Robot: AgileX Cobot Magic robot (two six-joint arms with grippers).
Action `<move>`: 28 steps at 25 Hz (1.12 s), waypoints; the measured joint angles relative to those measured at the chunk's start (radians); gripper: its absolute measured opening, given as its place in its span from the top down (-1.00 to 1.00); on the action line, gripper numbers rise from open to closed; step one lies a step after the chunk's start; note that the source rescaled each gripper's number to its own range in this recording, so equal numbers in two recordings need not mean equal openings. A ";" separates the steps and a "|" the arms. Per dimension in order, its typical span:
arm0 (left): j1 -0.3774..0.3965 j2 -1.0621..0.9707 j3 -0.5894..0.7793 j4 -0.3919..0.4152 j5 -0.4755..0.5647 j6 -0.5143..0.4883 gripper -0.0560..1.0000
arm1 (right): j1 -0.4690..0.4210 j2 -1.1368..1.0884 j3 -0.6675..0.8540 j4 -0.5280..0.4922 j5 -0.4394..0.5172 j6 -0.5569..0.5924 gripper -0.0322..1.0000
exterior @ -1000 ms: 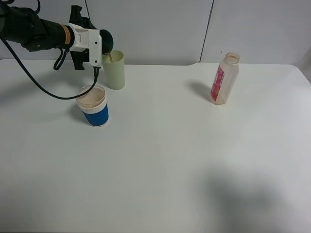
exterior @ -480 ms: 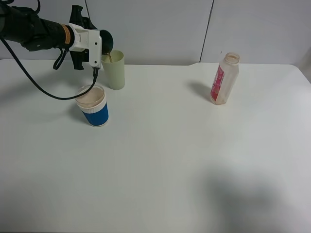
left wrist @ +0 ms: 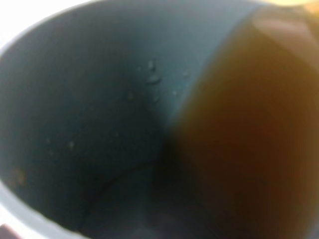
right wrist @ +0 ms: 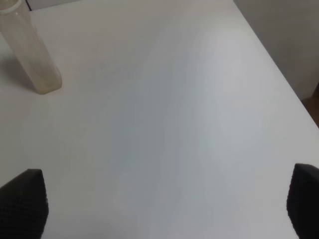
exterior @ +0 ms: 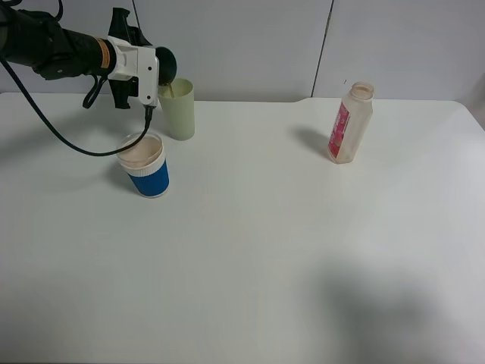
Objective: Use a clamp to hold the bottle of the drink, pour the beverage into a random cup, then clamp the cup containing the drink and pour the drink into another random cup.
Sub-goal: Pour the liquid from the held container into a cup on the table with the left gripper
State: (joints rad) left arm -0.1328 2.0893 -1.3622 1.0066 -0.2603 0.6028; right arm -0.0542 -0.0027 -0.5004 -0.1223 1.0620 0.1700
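On the white table (exterior: 250, 250), the left arm's jaws are clenched on the teal cup (exterior: 166, 66) at ten o'clock, tipped sideways over the pale green cup (exterior: 179, 110), brown drink (left wrist: 249, 129) running toward its lip. The right arm's jaws stand released and empty. The bottle (exterior: 350, 123) stands at two o'clock; its pink label's writing is unreadable.

Almost nothing is changed: the teal cup (exterior: 166, 65), gripped by the left gripper (exterior: 155, 70), is tipped just as before over the pale yellow-green tumbler (exterior: 178, 110), and a thin brown stream (exterior: 171, 89) is still poured into it
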 joint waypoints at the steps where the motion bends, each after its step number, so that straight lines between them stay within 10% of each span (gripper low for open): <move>1: 0.000 0.000 0.000 0.000 0.000 0.000 0.87 | 0.000 0.000 0.000 0.000 0.000 0.000 -0.94; 28: 0.000 0.000 -0.016 0.007 0.006 0.027 0.87 | 0.000 0.000 0.000 0.000 0.000 0.000 -0.94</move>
State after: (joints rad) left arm -0.1328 2.0893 -1.3784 1.0139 -0.2546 0.6294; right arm -0.0542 -0.0027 -0.5004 -0.1223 1.0620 0.1700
